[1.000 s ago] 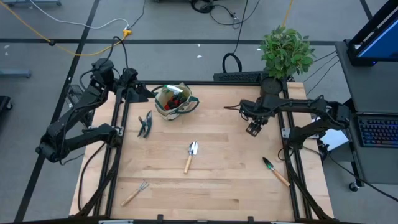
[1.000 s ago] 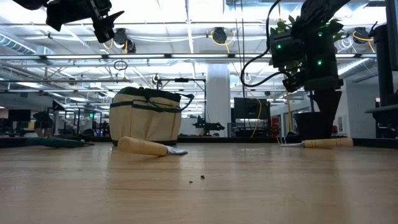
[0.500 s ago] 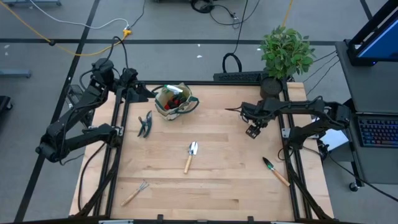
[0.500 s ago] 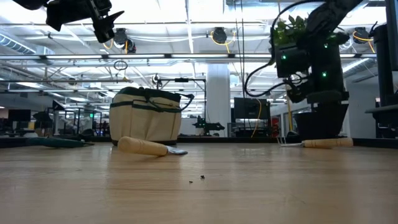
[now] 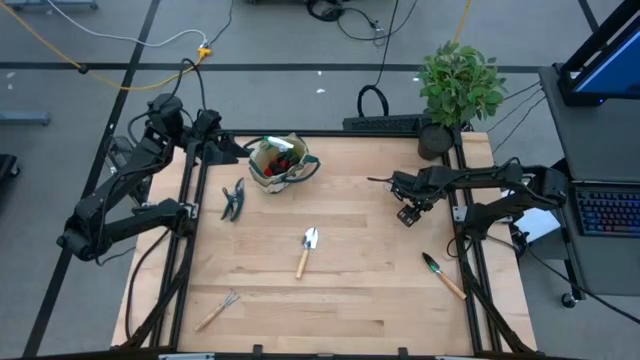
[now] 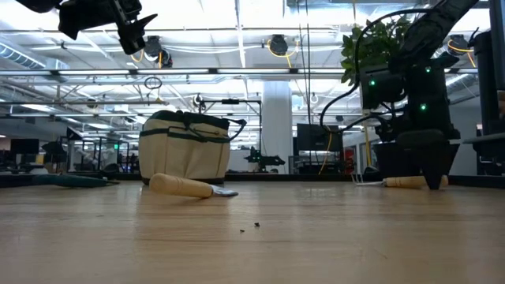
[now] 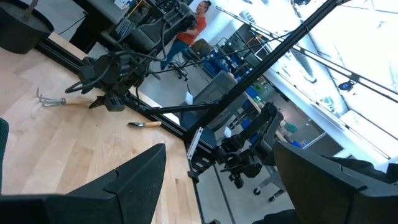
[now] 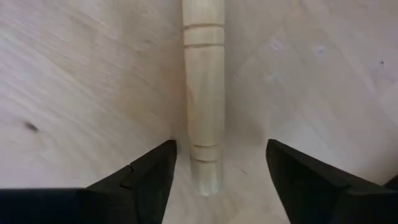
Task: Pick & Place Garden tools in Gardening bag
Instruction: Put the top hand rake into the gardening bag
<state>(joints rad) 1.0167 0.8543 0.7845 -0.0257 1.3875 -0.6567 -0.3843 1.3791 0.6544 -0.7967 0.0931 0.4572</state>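
Now the right claw [image 8: 221,149], wide open, straddles the pale wooden fork handle [image 8: 203,93]; lower squarely, then close mid-handle. The left claw [image 7: 219,149] waits, open.

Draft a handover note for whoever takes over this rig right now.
Left end effector: open, parked high beside the gardening bag.
Right end effector: open, down at the table, straddling a wooden tool handle, not yet gripped.
Done: the bag holds red and green items.
Left on the table: pruning shears, silver trowel, green-bladed trowel, rake, plus the straddled tool.
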